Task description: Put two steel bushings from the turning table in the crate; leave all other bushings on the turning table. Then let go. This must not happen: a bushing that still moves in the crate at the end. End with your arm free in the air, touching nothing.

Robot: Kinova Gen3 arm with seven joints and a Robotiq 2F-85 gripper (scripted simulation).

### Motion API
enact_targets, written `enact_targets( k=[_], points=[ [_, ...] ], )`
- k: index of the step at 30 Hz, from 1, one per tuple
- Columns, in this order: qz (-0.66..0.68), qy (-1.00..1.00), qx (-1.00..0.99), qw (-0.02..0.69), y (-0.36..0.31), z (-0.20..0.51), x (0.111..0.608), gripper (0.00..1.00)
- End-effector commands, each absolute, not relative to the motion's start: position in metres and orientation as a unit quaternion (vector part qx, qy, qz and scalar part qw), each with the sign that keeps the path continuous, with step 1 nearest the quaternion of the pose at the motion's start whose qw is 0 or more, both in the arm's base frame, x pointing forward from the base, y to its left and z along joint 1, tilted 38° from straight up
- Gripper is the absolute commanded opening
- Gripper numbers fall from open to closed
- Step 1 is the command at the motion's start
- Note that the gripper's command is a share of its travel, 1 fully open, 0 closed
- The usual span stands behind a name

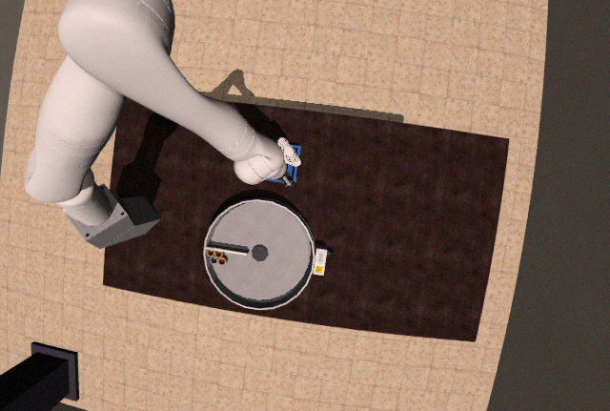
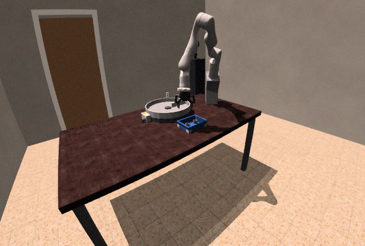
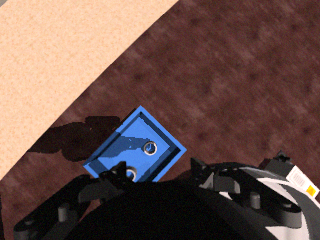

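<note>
Crate [image 3: 165, 136]: two steel bushings [image 3: 149, 147] inside, your quota met. Gripper [image 3: 157, 175]: spread fully, empty, above it. Turning table [image 1: 295, 229]: retains orange-ringed bushings [image 1: 216, 256].

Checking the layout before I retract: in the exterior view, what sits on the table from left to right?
Turning table → open gripper above its right rim → blue crate holding two steel bushings → arm's grey base block.
</note>
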State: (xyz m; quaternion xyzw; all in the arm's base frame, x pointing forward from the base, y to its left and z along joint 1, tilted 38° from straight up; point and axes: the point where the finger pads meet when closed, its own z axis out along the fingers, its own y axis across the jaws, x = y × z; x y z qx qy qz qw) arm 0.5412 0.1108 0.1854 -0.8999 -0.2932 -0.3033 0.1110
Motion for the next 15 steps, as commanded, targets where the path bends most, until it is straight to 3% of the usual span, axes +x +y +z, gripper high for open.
enact_targets(
  k=[1, 6, 15],
  points=[
    [-0.304, -0.293, -0.9, 0.111, 0.1104, 0.1862, 0.5415, 1.0],
    [-0.316, -0.397, -0.859, 0.075, 0.1106, 0.1871, 0.5357, 1.0],
    [-0.316, -0.397, -0.859, 0.075, 0.1106, 0.1871, 0.5357, 1.0]
  ],
)
